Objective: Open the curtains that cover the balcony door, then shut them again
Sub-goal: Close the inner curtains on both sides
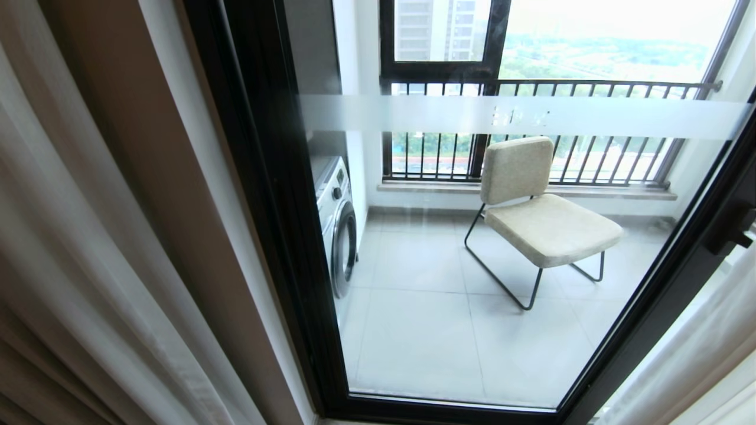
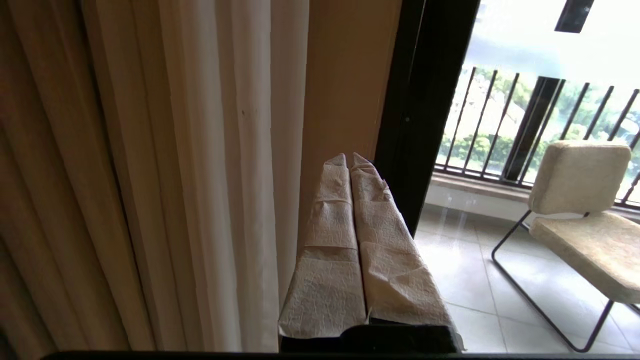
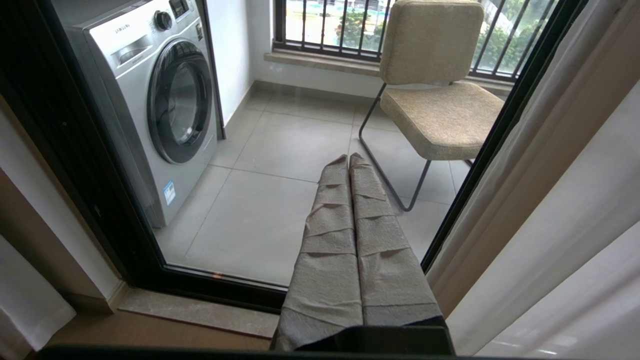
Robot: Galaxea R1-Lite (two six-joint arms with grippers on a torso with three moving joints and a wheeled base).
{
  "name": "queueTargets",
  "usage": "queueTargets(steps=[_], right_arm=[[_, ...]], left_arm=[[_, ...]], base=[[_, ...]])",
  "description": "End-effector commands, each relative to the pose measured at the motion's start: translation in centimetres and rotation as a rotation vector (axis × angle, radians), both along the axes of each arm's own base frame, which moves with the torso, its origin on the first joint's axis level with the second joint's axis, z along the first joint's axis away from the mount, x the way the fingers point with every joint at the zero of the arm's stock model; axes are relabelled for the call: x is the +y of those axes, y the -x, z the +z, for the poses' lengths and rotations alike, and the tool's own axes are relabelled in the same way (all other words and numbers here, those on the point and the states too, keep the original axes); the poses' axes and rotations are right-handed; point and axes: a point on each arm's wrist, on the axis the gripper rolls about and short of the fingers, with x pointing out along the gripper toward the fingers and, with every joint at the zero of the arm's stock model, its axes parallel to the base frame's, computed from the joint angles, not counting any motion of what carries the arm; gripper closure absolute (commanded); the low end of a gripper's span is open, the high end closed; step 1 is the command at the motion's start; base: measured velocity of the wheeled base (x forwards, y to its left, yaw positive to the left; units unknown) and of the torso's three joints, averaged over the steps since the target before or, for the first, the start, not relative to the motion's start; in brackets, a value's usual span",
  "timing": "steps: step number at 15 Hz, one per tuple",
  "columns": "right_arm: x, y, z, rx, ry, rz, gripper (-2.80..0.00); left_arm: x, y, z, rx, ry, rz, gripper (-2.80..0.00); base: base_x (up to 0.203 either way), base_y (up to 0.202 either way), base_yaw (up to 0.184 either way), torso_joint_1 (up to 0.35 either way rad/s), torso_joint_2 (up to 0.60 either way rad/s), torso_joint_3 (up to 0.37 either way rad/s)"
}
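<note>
**Curtains drawn aside, both pincers pressed shut**

Closest to your left wrist camera sits the left gripper (image 2: 350, 159), its two tape-wrapped fingers (image 2: 332, 220) squeezed flat against each other with nothing between them. It points at the strip of tan wall between the curtains (image 2: 165, 175) and the black frame of the balcony door (image 2: 420, 115), and you cannot tell whether the tips touch anything. Your right gripper (image 3: 349, 159) is likewise pinched closed and empty, aimed at the door glass low down, clear of the sheer on its side.

From the head camera neither arm shows. You see the curtains gathered at both sides (thick beige folds and white sheers on the left, only a sheer corner at lower right), leaving the glass uncovered. Through it stand a chair (image 1: 546, 218) and a washing machine (image 1: 336, 227), the latter half hidden by the frame. Lettering on the frosted band (image 1: 520, 116) is too faint to read.
</note>
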Motion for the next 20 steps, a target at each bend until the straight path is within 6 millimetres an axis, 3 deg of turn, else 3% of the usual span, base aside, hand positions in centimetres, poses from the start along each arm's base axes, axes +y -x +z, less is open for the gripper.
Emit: queueTargets(steps=[1, 8, 9, 15, 20], right_arm=[[0.0, 0.0, 0.0, 0.000, 0.001, 0.002, 0.00], [0.0, 0.0, 0.0, -0.002, 0.001, 0.002, 0.00], [0.0, 0.0, 0.0, 0.000, 0.001, 0.002, 0.00], [0.0, 0.0, 0.0, 0.000, 0.001, 0.002, 0.00], [0.0, 0.0, 0.0, 0.000, 0.001, 0.002, 0.00]], left_arm=[[0.1, -2.2, 3.6, 0.076, 0.012, 0.058, 0.00], [0.7, -9.9, 13.9, 0.126, 0.059, 0.358, 0.00], [0.8, -10.9, 14.8, 0.130, 0.063, 0.391, -2.80], [2.7, -17.4, 19.0, 0.067, 0.083, 0.548, -2.80], [5.0, -21.4, 21.0, 0.006, 0.056, 0.495, -2.80]], base=[[0.000, 0.000, 0.000, 0.000, 0.00, 0.000], [0.000, 0.000, 0.000, 0.000, 0.00, 0.000], [0.000, 0.000, 0.000, 0.000, 0.00, 0.000], [0.000, 0.000, 0.000, 0.000, 0.00, 0.000], [0.000, 0.000, 0.000, 0.000, 0.00, 0.000]])
